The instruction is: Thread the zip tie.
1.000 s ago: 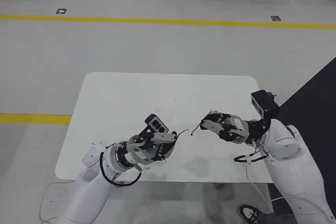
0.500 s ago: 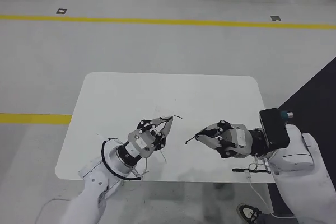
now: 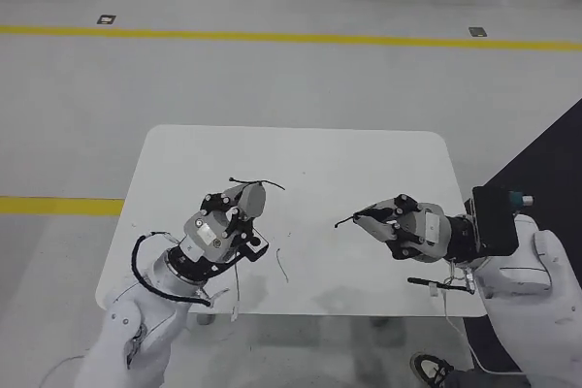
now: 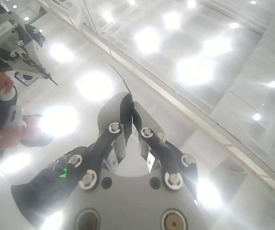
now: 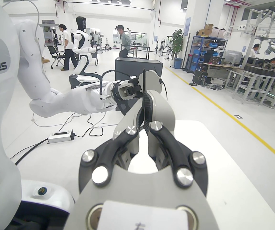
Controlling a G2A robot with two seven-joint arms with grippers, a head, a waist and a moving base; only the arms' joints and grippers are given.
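Table (image 3: 301, 155): a white top with rounded corners is being used as the work surface, and both arms are being held over its near half.

Left gripper (image 3: 255, 190) (image 4: 130, 99): it is being held above the near-left part of the table. The fingers are being pressed tightly together on the zip tie.

Zip tie (image 3: 259, 181) (image 4: 119, 75): the thin black strip is being pinched at the left gripper's fingertips and carried clear of the table top. A short curved length is projecting beyond the fingertips.

Right gripper (image 3: 364, 217) (image 5: 145, 96): it is being held above the near-right part of the table and is clenched on a second black strip.

Second black strip (image 3: 347, 220) (image 5: 144, 80): it is being gripped between the right fingers, with its free tip pointing left towards the left gripper.

Gap: the two strips are being kept well apart, with no contact between them.

Strip ends: the strips are too fine for a head or a tail end to be told apart on either one.

Loose strand (image 3: 281, 267): a thin piece is lying flat on the table between the two grippers, towards the near edge. It is possibly another tie.
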